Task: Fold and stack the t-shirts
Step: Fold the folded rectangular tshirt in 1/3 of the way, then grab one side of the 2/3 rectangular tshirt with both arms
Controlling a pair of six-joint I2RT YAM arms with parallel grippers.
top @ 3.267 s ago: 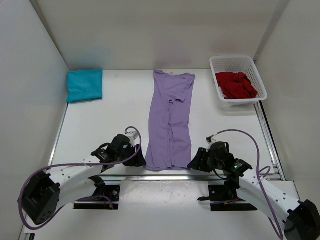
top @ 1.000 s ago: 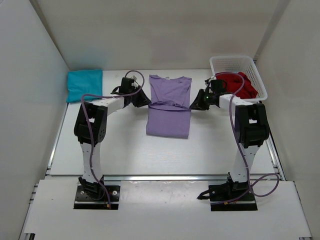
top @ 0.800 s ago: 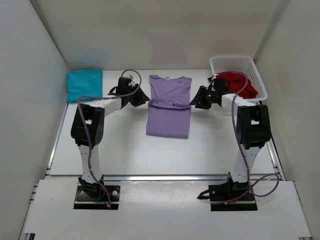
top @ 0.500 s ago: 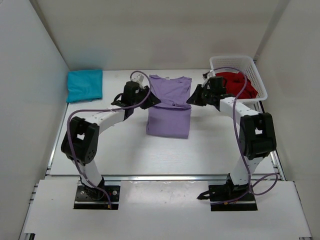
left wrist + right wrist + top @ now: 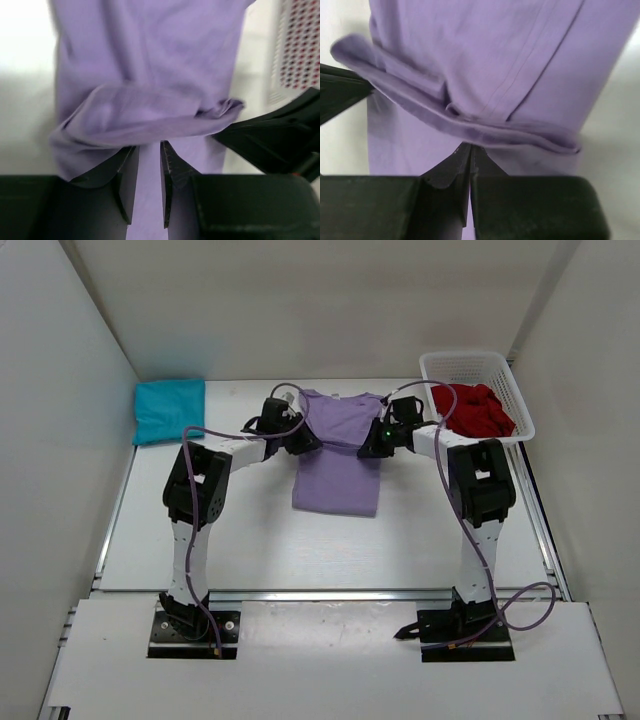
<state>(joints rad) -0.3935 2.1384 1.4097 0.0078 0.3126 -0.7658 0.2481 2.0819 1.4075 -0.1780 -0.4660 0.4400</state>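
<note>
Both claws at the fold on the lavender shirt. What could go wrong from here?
1. The right claw is shut at the folded edge of the lavender shirt while the left claw shows a gap; pulling now would likely skew the fold.
2. That edge is bunched in both wrist views, so a pinch may catch uneven layers.
3. The right arm runs close beside the basket; a swing might knock it.

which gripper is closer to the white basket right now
Right. The right gripper sits at the right edge of the lavender shirt, just left of the basket; the left gripper is across the shirt, at its left edge.
</note>
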